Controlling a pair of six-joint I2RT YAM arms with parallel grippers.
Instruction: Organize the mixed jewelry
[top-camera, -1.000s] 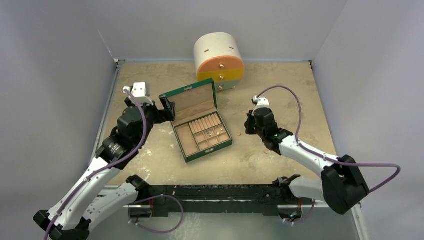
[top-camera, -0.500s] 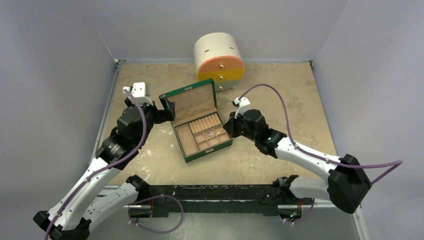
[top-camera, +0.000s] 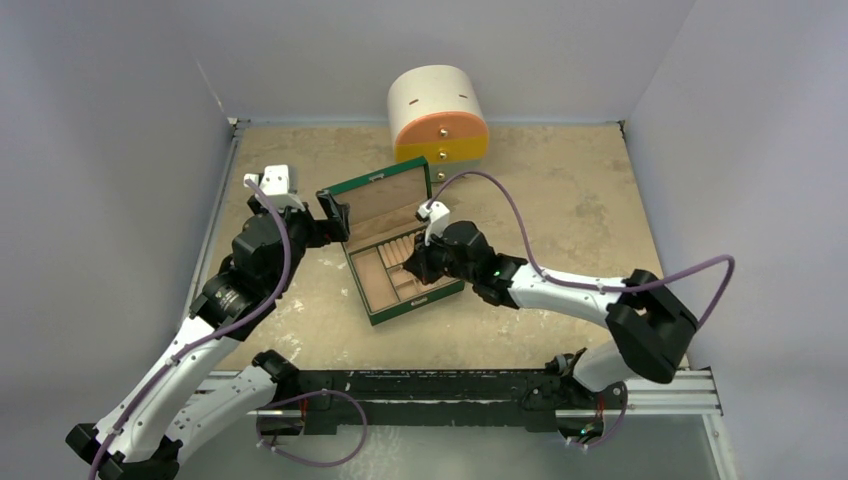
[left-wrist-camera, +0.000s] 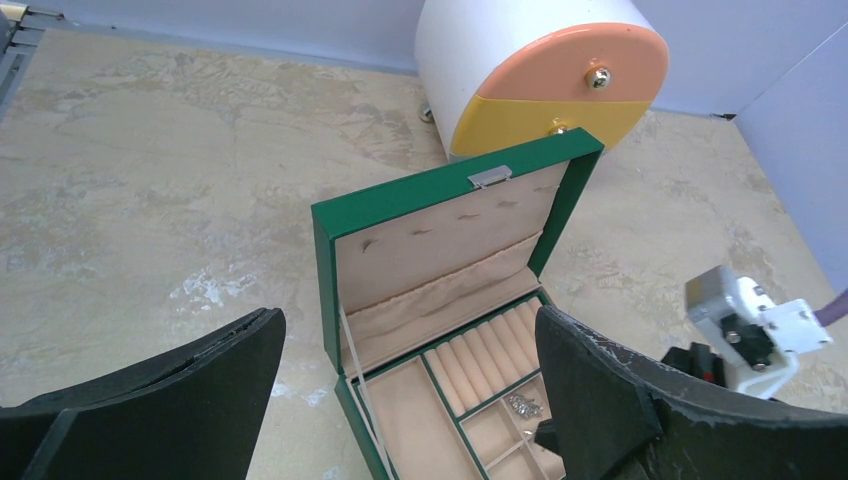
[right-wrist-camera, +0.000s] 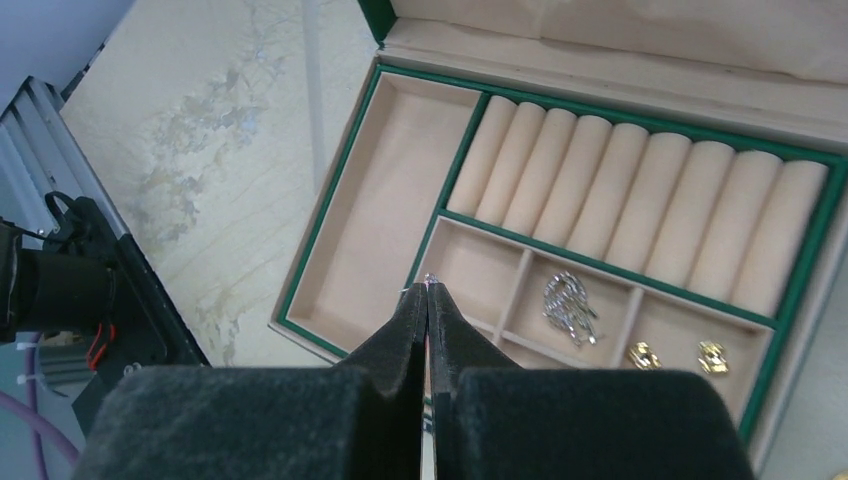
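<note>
The green tan-lined box stands open mid-table. My right gripper is shut, with a tiny silvery piece pinched at its tips. It hangs over the box's small front compartments; in the top view it is over the box's right half. A thin silvery chain lies in one small compartment, also visible in the left wrist view. Two gold pieces lie in the compartment beside it. My left gripper is open and empty by the lid's left edge.
A round white cabinet with orange and yellow drawers stands behind the box, close to the lid. Grey walls close in the table at the back and sides. The box's large left compartment and its ring rolls hold nothing.
My right arm has swung left from the table right of the box to above the box's compartments, still shut. My left arm has not moved.
</note>
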